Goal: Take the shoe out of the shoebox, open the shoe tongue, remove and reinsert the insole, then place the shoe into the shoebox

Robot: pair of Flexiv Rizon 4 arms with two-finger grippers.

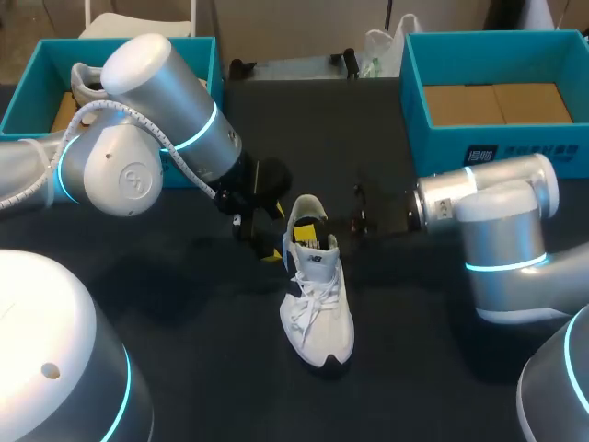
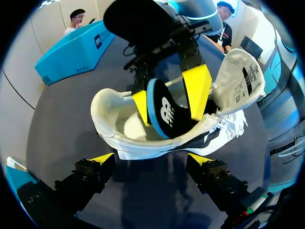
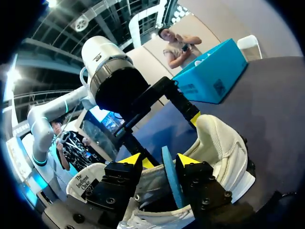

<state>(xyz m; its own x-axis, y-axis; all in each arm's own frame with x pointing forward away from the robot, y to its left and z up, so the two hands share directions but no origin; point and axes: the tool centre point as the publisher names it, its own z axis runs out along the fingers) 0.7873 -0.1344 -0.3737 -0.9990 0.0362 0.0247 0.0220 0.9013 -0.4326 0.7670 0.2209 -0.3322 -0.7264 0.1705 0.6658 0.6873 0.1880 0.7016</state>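
**Insole (image 2: 167,114) released upright inside shoe (image 2: 119,129)**

Releases the blue-edged insole between both yellow fingers of the right gripper (image 3: 158,160), down in the white shoe's opening. Shows the tongue (image 2: 238,76) folded back. Sits sole-down on the dark table (image 1: 202,368), near its middle, well apart from left shoebox (image 1: 28,101) and right shoebox (image 1: 479,147). Hovers just beside the heel end with left gripper (image 2: 151,160) spread wide, holding nothing.
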